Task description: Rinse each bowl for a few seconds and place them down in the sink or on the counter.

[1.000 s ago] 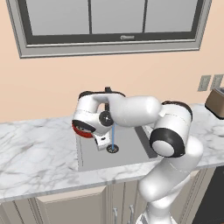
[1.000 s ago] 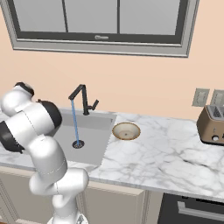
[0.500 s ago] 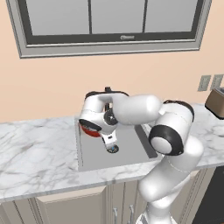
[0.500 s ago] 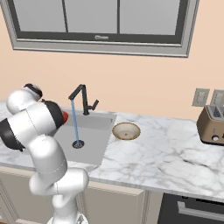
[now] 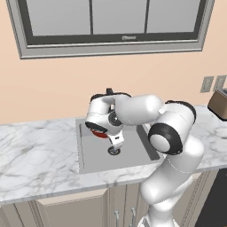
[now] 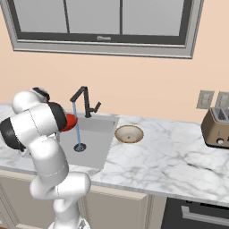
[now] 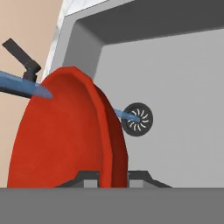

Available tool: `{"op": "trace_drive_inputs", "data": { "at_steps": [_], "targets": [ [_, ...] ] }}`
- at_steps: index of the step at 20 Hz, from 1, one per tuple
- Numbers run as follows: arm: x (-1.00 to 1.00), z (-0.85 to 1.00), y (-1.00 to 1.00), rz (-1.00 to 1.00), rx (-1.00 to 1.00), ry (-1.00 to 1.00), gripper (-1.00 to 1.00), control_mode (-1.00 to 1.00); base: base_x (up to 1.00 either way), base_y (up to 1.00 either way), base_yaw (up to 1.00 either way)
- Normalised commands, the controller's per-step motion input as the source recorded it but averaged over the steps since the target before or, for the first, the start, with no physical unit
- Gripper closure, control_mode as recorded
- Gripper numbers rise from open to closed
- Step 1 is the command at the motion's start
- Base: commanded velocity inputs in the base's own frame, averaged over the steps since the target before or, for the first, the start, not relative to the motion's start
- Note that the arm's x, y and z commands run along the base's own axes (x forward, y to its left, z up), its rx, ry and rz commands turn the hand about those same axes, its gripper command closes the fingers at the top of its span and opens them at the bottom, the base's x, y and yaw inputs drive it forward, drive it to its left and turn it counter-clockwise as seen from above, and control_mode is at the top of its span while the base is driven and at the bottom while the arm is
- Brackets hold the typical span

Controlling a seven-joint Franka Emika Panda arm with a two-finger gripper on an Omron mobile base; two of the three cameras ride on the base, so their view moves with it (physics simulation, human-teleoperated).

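Note:
The glossy red bowl (image 7: 65, 135) stands on edge above the sink (image 7: 175, 87), its rim pinched between my gripper (image 7: 113, 178), which is shut on it. A thin blue water stream (image 7: 26, 86) from the black faucet (image 7: 22, 57) strikes the bowl's inside and runs on toward the drain (image 7: 137, 119). In the left base view the red bowl (image 5: 98, 131) hangs under my gripper (image 5: 103, 128) over the sink (image 5: 133, 153). From the right, the red bowl (image 6: 70, 121) touches the stream beside the faucet (image 6: 82, 100). The beige bowl (image 6: 129, 133) rests on the counter (image 6: 170, 161), right of the sink (image 6: 96, 134).
A brown toaster (image 6: 217, 127) stands at the counter's far right under wall outlets (image 6: 205, 99). A window spans the wall behind the sink. The sink's drain (image 5: 114, 151) lies below the bowl. Marble counter (image 5: 35, 155) stretches left of the basin.
The arm has carried the red bowl from the sink's left side toward the faucet, into the running water. The beige bowl has not moved.

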Motion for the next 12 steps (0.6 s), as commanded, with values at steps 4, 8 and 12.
{"op": "trace_drive_inputs", "data": {
  "at_steps": [4, 8, 12],
  "targets": [
    [0.24, -0.01, 0.0, -0.07, -0.16, 0.02, 1.0, -1.0, 0.0, 0.0, 0.0],
    [0.15, 0.0, 0.03, -0.06, -0.16, 0.01, 1.0, -1.0, 0.0, 0.0, 0.0],
    [-0.07, 0.09, 0.18, -0.05, -0.1, 0.0, 1.0, -1.0, 0.0, 0.0, 0.0]
  ]
}}
